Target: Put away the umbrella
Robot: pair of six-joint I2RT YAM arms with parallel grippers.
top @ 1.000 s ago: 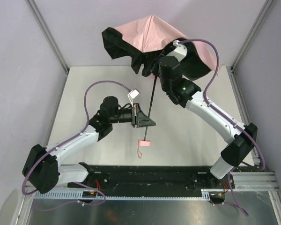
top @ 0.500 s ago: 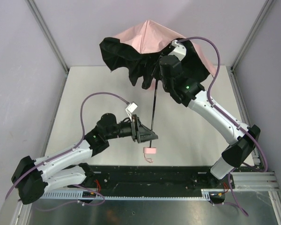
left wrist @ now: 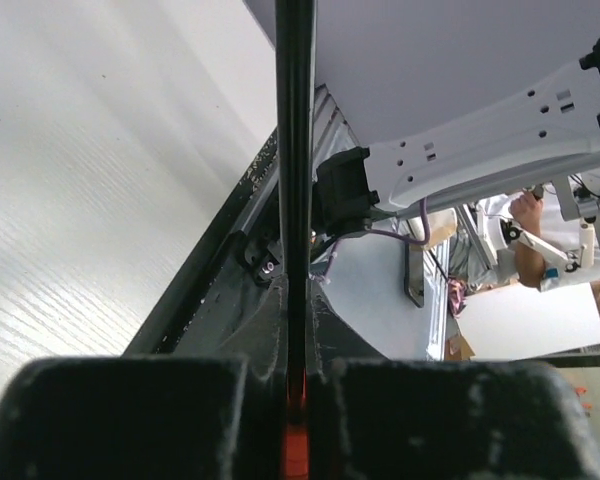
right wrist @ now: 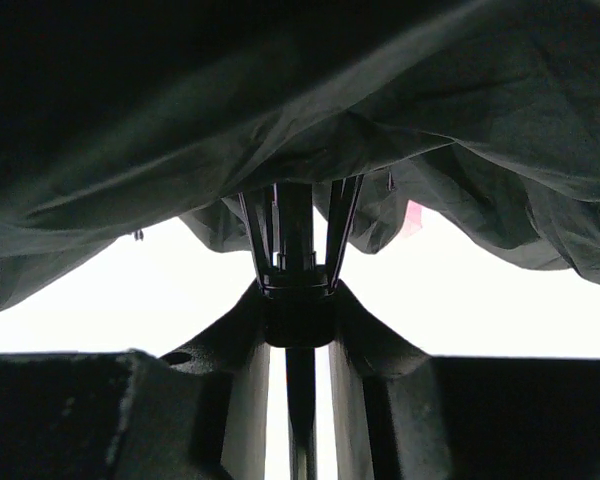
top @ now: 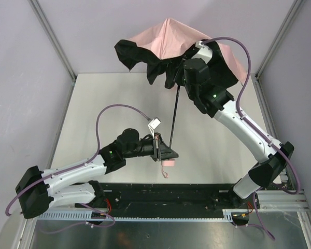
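Note:
The umbrella's pale pink canopy [top: 171, 36], black underneath, hangs half collapsed above the table's far edge. Its black shaft [top: 173, 119] slants down to the pink handle [top: 168, 163], with the thin strap dangling below. My left gripper [top: 166, 151] is shut on the shaft just above the handle. In the left wrist view the shaft [left wrist: 294, 150] runs straight up out of the left gripper [left wrist: 295, 300]. My right gripper [top: 180, 78] is up under the canopy. There the right gripper [right wrist: 298, 300] is shut on the black runner [right wrist: 298, 318], with dark fabric [right wrist: 280, 100] draped above.
The white table [top: 93, 104] is boxed in by purple walls and metal corner posts [top: 54, 44]. A black rail [top: 160, 193] runs along the near edge between the arm bases. Purple cables loop off both arms.
My left gripper opened briefly, slid down the shaft toward the handle and shut again. The right arm and canopy shifted slightly right, and the shaft now slants more.

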